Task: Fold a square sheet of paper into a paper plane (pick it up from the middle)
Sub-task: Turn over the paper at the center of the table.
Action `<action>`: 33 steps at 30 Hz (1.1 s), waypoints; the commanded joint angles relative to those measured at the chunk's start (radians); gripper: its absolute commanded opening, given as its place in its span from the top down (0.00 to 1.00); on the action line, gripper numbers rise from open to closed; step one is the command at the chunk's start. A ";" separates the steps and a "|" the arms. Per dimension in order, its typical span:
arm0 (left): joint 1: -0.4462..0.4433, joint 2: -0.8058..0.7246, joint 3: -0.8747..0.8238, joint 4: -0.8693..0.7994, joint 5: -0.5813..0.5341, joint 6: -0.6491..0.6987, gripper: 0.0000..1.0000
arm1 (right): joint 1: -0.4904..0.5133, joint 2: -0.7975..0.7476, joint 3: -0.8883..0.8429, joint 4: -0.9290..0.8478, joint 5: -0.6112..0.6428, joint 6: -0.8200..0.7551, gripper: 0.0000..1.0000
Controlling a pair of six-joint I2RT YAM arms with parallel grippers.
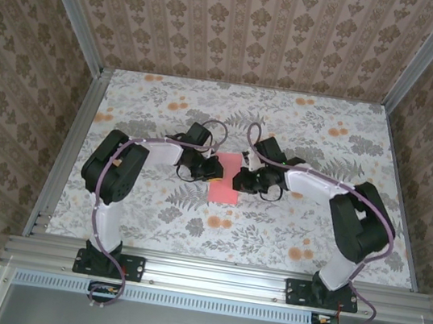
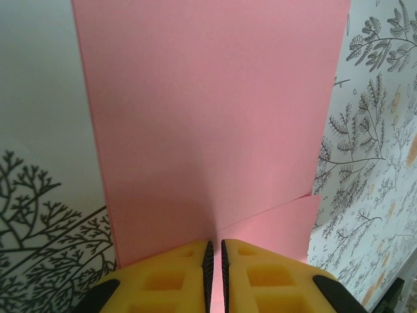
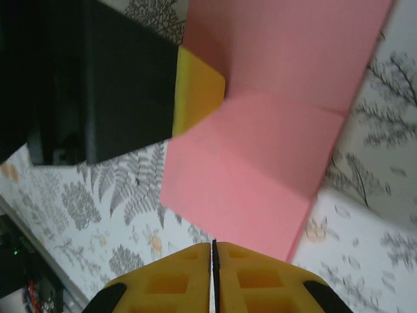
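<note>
Left gripper point(image 2: 215, 244), nearly closed, pinches the square sheet of paper point(image 2: 215, 117) at the desk point(image 1: 288, 230) centre; right gripper point(image 3: 214, 244), shut, waits just right of centre. Best crease slowly, edges matched.

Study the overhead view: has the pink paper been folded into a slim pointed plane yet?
No, the pink paper shows a plain rectangular outline with square corners, not a dart.
</note>
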 commanded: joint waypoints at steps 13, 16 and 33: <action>0.007 0.062 -0.018 -0.081 -0.086 0.006 0.86 | 0.011 0.110 -0.040 -0.146 0.012 -0.068 0.88; 0.014 0.060 -0.026 -0.079 -0.089 0.008 0.86 | 0.004 0.076 -0.094 -0.165 0.012 -0.076 0.88; -0.002 -0.110 0.018 -0.046 -0.012 -0.086 0.62 | 0.000 0.065 0.082 -0.003 0.102 0.030 0.85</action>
